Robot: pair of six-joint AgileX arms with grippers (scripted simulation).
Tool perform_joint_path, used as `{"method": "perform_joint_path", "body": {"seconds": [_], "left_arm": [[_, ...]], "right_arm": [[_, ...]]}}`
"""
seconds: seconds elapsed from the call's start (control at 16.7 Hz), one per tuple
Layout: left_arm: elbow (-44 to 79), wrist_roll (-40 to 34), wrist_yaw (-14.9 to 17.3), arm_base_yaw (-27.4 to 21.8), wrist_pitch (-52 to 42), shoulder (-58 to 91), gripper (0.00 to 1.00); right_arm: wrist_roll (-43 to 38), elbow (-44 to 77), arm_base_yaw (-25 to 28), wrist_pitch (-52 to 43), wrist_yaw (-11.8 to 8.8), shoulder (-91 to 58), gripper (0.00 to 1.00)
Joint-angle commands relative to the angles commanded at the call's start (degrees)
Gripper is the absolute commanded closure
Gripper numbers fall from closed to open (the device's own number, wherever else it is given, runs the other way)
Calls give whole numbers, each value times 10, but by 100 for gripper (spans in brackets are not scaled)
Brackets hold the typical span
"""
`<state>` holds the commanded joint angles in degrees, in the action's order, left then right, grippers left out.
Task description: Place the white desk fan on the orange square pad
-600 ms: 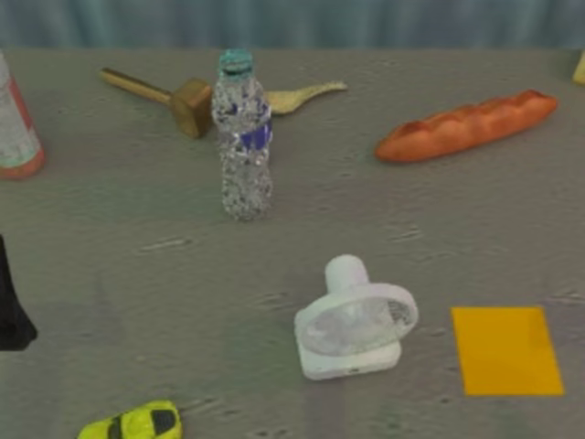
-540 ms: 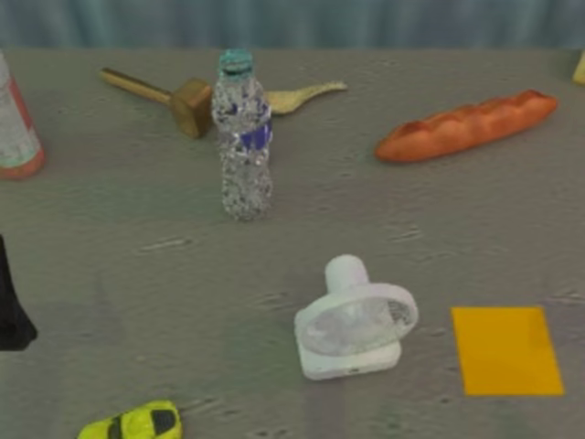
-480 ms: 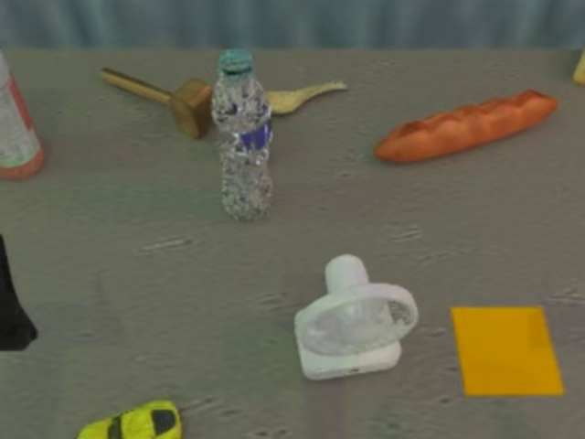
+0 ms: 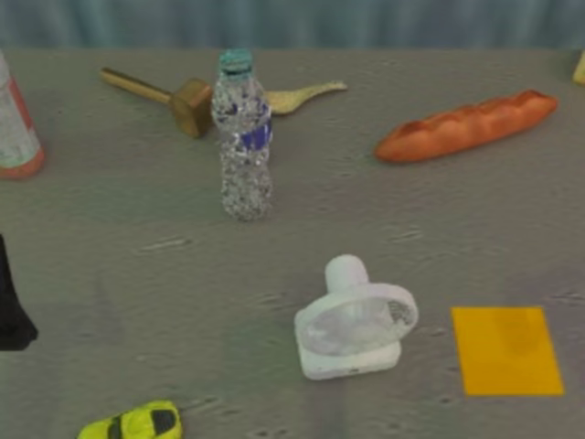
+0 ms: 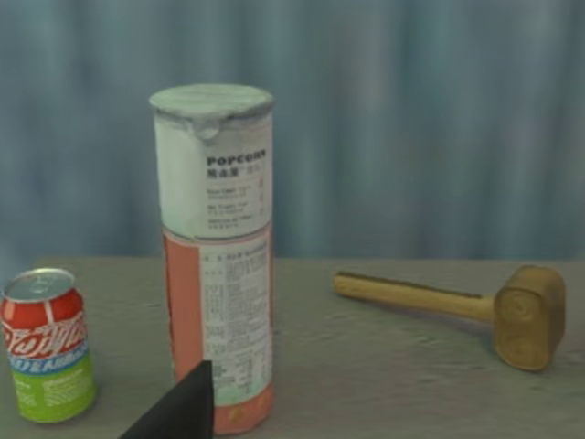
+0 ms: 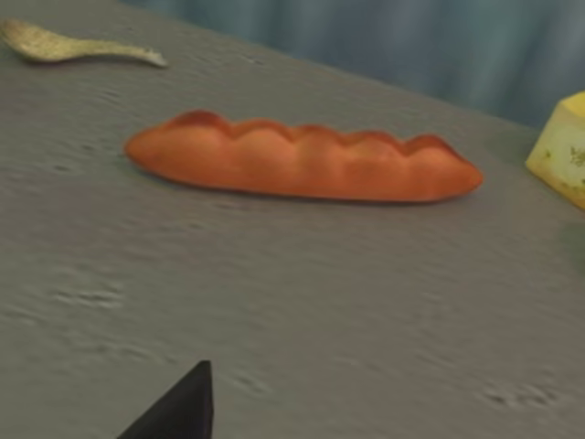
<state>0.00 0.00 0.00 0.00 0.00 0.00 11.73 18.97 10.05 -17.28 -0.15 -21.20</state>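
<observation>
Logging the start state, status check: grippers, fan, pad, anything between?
Left arm parked at the table's left edge; right arm out of top view. White desk fan untouched on table, left of orange square pad. Nothing between.

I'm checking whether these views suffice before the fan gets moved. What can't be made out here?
- Left gripper: cut by the top view's left edge; fingers unreadable.
- Right gripper: absent from the top view; right wrist view shows only a dark tip.
- Tall white-and-orange popcorn canister: cut off at the top view's left edge.
- Pale yellow block: cropped in both views.
</observation>
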Motion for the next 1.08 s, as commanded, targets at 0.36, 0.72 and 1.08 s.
{"method": "perform_joint_path", "body": {"seconds": [0.36, 0.72, 1.08], "left_arm": [[0, 0, 0, 0, 0, 0, 0], [0, 0, 0, 0, 0, 0, 0], [0, 0, 0, 0, 0, 0, 0]], "right_arm": [[152, 296, 137, -224, 0, -327, 0], [296, 600, 270, -440, 0, -657, 0], [390, 787, 354, -587, 1, -875, 0]]}}
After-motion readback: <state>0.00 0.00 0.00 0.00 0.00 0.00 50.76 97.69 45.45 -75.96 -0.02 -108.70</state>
